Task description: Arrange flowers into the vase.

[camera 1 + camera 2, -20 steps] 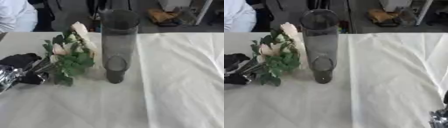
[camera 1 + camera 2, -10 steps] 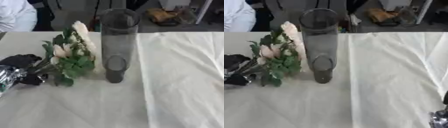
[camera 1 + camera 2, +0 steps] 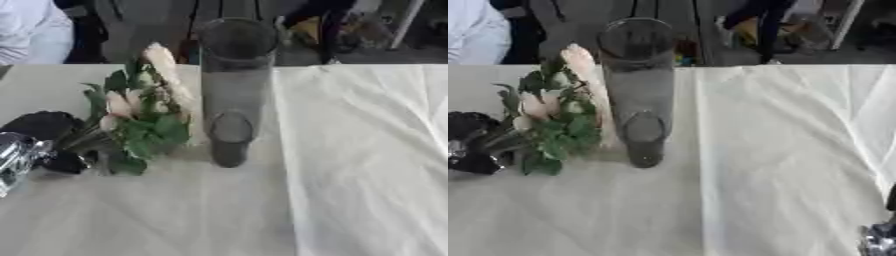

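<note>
Nearest, left of the vase, the left hand is clenched round the stems of the flowers, whose blooms lean against the glass. Lift until the stems clear the vase's rim, then lower them inside.

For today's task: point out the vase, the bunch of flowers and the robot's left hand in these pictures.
vase point(image 3: 234, 85): left eye view, on its grey glass wall.
bunch of flowers point(image 3: 144, 127): left eye view, on the green leaves.
left hand point(image 3: 39, 137): left eye view, on the black hand at the stems.
</note>
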Robot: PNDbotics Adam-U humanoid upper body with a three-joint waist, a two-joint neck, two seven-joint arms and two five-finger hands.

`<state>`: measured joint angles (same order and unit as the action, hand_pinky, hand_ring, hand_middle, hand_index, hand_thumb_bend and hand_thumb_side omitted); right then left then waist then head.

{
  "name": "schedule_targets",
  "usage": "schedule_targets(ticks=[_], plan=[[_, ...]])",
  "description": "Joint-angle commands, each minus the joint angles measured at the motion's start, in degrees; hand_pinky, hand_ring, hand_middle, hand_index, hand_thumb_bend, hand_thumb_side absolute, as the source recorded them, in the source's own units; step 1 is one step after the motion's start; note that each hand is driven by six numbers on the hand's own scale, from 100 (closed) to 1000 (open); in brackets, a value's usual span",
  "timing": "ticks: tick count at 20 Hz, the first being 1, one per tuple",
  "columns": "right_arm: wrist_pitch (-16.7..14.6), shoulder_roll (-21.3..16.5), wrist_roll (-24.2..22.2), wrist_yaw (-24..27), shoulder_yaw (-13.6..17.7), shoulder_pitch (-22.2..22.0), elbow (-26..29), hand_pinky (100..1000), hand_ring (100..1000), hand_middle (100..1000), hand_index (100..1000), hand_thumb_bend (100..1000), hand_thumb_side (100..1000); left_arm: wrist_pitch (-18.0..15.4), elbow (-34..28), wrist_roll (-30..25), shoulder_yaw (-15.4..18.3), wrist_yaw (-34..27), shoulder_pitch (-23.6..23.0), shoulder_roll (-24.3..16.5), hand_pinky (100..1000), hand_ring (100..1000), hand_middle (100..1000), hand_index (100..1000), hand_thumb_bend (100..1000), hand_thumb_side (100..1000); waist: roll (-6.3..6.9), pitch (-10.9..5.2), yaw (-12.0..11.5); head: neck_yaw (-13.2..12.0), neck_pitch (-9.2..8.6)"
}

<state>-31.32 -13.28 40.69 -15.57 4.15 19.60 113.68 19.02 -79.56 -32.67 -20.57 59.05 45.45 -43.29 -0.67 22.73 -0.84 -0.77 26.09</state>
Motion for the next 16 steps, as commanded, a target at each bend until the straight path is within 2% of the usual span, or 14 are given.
schedule_targets(ticks=[1, 5, 11, 16], plan=[[-0.9, -0.4, 0.9, 0.2, -0.1, 0.3, 0.9, 717, 767, 606, 839, 100, 978, -0.2, 0.1, 0.8, 0.1, 0.3, 1.2, -0.9, 412, 592, 694, 816, 223, 613, 0.11, -1.08, 0.0, -0.2, -0.71], [-0.8, -0.4, 0.7, 0.3, -0.2, 0.3, 0.9, 718, 768, 605, 839, 100, 979, -0.3, 0.3, 1.5, 0.1, 0.5, 1.3, -0.8, 337, 533, 676, 794, 190, 603, 0.12, -1.05, 0.1, -0.2, -0.80], [-0.8, -0.3, 0.6, 0.5, -0.2, 0.3, 0.9, 719, 768, 604, 839, 100, 980, -0.5, 0.9, 1.7, -0.1, 0.7, 1.4, -0.5, 217, 446, 607, 746, 184, 541, 0.08, -0.99, 0.1, -0.3, -0.87], [-0.6, -0.3, 0.7, 0.6, -0.1, 0.3, 0.9, 720, 769, 603, 839, 100, 980, -0.7, 1.8, 2.2, -0.3, 0.7, 1.5, -0.2, 144, 372, 546, 701, 159, 533, 0.02, -0.88, 0.3, -0.3, -0.94]])
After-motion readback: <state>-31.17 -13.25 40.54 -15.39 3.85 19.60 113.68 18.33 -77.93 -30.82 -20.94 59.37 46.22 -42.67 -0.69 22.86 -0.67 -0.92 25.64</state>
